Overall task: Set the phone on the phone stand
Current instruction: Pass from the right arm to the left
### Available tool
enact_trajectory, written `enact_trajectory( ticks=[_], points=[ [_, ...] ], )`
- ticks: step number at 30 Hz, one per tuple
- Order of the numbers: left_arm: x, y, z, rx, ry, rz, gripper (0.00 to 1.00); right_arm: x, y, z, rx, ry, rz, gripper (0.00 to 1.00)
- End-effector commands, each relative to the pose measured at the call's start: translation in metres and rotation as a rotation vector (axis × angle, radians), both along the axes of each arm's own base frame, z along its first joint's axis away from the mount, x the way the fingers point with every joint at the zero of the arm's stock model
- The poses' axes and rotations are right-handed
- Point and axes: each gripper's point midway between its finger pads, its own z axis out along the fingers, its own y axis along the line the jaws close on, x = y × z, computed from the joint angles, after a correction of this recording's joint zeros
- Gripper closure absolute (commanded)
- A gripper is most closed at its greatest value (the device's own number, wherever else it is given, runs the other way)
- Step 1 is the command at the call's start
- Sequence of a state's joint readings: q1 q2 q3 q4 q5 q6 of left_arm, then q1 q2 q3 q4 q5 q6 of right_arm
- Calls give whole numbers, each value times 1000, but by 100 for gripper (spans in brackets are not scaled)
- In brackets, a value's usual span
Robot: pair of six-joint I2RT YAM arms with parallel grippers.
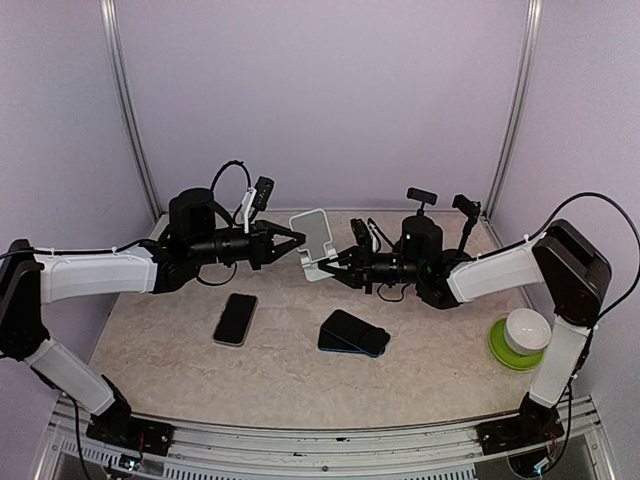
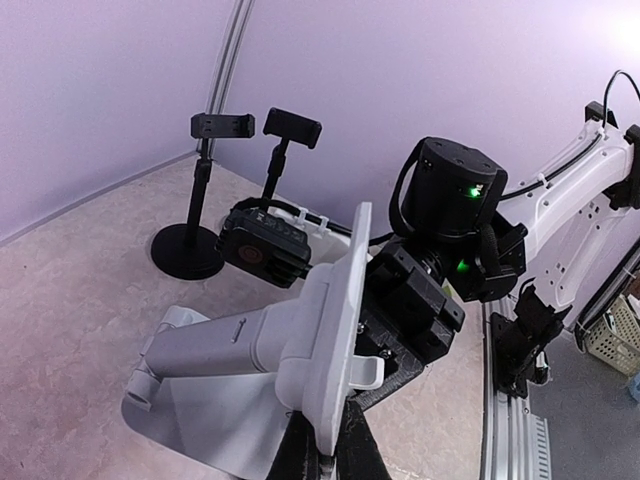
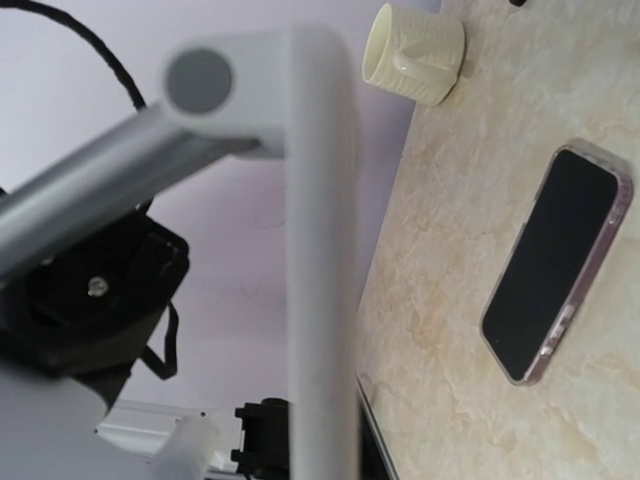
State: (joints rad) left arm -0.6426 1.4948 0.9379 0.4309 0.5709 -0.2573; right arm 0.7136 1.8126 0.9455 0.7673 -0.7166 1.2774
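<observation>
The phone stand [image 2: 330, 330] fills the front of both wrist views, a white hinged plate on a white base, and it is held in the air between the two arms above the middle of the table [image 1: 430, 370]. The left gripper [image 1: 298, 238] is pinched tight on the edge of the plate. The right gripper [image 1: 334, 273] is closed down at the stand's lower part, and seems to have hold of it. The base is clear of the table.

The phone [image 1: 236, 318], in a pale case, lies flat and face up, untouched, left of the stand and nearer the arm bases. A dark phone [image 1: 353, 333] lies on the stand's near right side; which of the two is meant is not clear.

My reading is that the stand is being set up, and no phone has been picked up yet. Next, the stand should be left upright and steady, then one gripper freed to fetch a phone. A phone lying flat gives little to grab, so the fingers would have to close across its long edges.
</observation>
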Motion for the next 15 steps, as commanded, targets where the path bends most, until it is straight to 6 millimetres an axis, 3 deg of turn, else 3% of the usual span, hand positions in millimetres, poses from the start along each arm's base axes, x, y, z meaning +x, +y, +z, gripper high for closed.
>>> enact_trajectory(
  ticks=[1, 5, 15],
  points=[
    [56, 55, 72, -139, -173, 339, 100, -39, 10, -21, -45, -16, 156, 100],
    [60, 62, 75, -170, -150, 334, 100, -40, 8, -27, -53, -12, 156, 100],
    [60, 54, 70, -155, -136, 312, 100, -40, 11, -26, -49, -1, 162, 100]
  ],
)
